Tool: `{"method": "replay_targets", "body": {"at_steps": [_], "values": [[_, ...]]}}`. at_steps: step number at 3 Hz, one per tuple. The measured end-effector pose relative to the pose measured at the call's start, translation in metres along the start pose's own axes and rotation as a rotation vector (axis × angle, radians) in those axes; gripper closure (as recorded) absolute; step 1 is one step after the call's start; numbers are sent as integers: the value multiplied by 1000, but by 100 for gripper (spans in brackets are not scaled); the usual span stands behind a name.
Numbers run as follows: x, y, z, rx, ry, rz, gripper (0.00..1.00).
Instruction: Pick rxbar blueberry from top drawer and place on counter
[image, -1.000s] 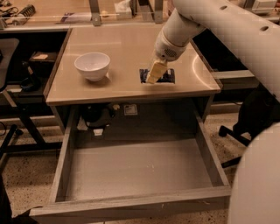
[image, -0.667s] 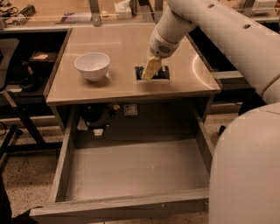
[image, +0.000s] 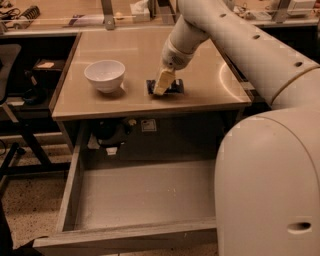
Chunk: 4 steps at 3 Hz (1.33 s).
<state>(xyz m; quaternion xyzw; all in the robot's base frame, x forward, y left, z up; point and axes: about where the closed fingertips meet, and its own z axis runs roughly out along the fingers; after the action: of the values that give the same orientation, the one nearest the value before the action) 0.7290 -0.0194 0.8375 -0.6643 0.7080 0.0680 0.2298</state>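
Camera view, the only one. The rxbar blueberry (image: 178, 88) is held just above the counter (image: 210, 70), right of centre and near the front edge. It is already out of the top drawer (image: 145, 195).

The gripper (image: 162, 86) is angled down on the bar's middle and covers most of it; only the dark ends of the wrapper show on either side. The gripper still holds the bar.

Handling, as a judgement:
- The bar looks light, thin and a little bendy.
- The wrapper is probably slick foil, so it could slide on the glossy tabletop if nudged.
- It is not fragile, though a hard squeeze would dent it.
- The best hold is across the short width at mid-length, coming from above.
- It is too flat to take by an end.

Containers:
- The top drawer is pulled fully out below the counter. Its grey floor is bare where visible, but the robot body (image: 265, 185) hides its right side.
- The white bowl (image: 104, 75) stands upright on the counter, left of the bar and well apart from it. Nothing is visible inside.
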Motion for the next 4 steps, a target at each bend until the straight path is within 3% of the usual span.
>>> {"method": "replay_targets", "body": {"at_steps": [1, 2, 4], "values": [[-2, 1, 20, -31, -16, 2, 100], [-2, 1, 20, -32, -16, 2, 83], [-2, 1, 20, -32, -16, 2, 34]]}}
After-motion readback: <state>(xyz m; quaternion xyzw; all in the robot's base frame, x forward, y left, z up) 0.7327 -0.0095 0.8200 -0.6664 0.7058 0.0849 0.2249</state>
